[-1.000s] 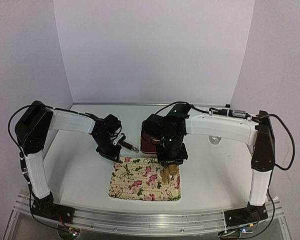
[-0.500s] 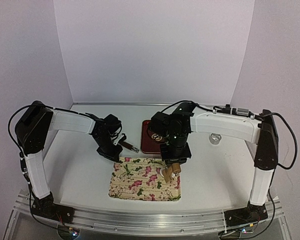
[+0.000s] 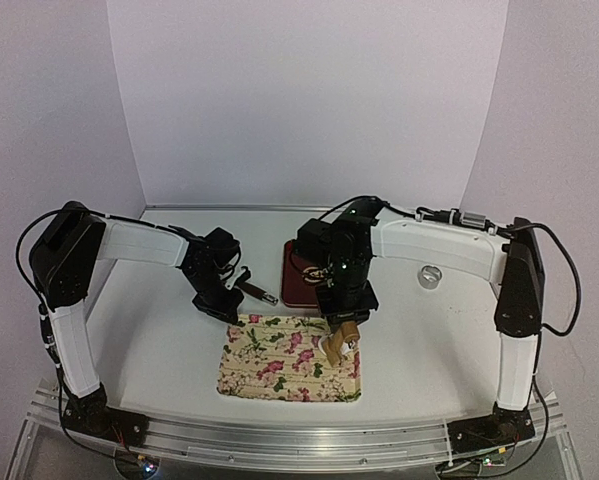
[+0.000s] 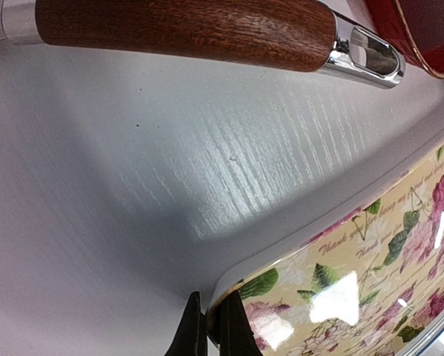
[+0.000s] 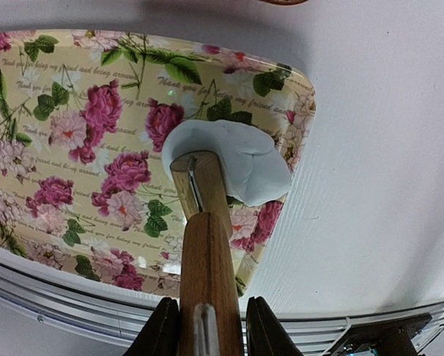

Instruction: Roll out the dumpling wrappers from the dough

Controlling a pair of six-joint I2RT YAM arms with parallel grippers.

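Observation:
A flattened lump of white dough [image 5: 240,159] lies at the right end of the floral tray [image 5: 66,133]. My right gripper [image 5: 210,330] is shut on the handle of a wooden rolling pin [image 5: 207,245], whose roller end rests on the dough's near edge. From above, the pin [image 3: 338,341] slants down onto the floral tray [image 3: 269,365] below the right gripper [image 3: 342,318]. My left gripper [image 4: 214,330] is shut on the rim at the floral tray's back-left corner [image 4: 355,297]. Dumpling wrappers are out of view.
A red tray [image 3: 295,288] stands behind the floral tray, partly under the right arm. A wood-handled tool with a chrome end [image 4: 184,30] lies on the table by the left gripper. A shiny metal ring [image 3: 430,275] sits at the right.
The left jaws have stayed on the floral tray's corner. The right arm has swung slightly, carrying the rolling pin's end a little across the dough.

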